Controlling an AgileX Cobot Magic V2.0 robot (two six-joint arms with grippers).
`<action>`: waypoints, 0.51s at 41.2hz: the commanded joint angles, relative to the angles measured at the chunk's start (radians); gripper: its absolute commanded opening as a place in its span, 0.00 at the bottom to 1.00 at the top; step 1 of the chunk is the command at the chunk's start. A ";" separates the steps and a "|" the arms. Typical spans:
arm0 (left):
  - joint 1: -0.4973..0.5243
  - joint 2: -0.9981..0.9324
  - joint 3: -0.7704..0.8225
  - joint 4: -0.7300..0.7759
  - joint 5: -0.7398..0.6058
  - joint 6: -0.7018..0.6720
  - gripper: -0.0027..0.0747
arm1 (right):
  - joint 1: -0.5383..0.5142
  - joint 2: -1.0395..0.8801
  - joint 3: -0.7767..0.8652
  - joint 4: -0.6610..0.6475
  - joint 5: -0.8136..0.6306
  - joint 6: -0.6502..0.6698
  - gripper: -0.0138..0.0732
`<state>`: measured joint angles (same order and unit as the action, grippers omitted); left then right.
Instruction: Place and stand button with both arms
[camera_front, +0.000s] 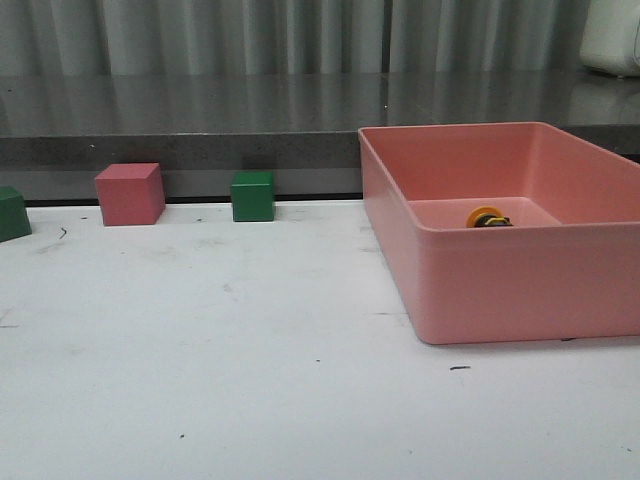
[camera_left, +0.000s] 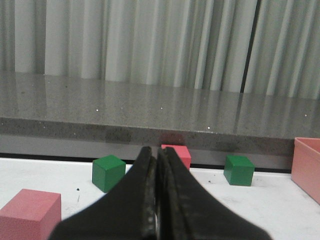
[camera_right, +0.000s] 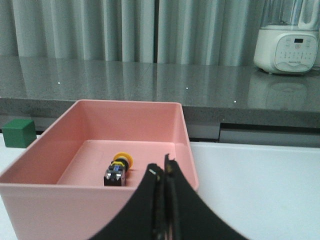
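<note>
The button (camera_right: 118, 169) lay on its side inside the pink bin (camera_right: 90, 200); the bin's tall walls could bump an arm reaching in, and the round cap could make it roll away; it had a yellow cap and a dark boxy end; the left gripper (camera_left: 157, 200) and right gripper (camera_right: 164, 205) were closed tight, holding nothing.
</note>
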<state>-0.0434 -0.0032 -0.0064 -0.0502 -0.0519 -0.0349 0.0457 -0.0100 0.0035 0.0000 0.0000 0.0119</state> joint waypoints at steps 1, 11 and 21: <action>0.004 -0.020 -0.089 -0.010 -0.075 -0.012 0.01 | -0.001 -0.019 -0.109 0.000 -0.057 -0.006 0.08; 0.004 0.050 -0.390 -0.010 0.173 -0.012 0.01 | -0.001 0.062 -0.413 0.000 0.192 -0.006 0.08; 0.004 0.253 -0.692 -0.010 0.444 -0.012 0.01 | -0.001 0.243 -0.667 0.000 0.446 -0.006 0.08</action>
<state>-0.0434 0.1724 -0.6021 -0.0502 0.3571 -0.0349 0.0457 0.1687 -0.5866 0.0000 0.4364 0.0119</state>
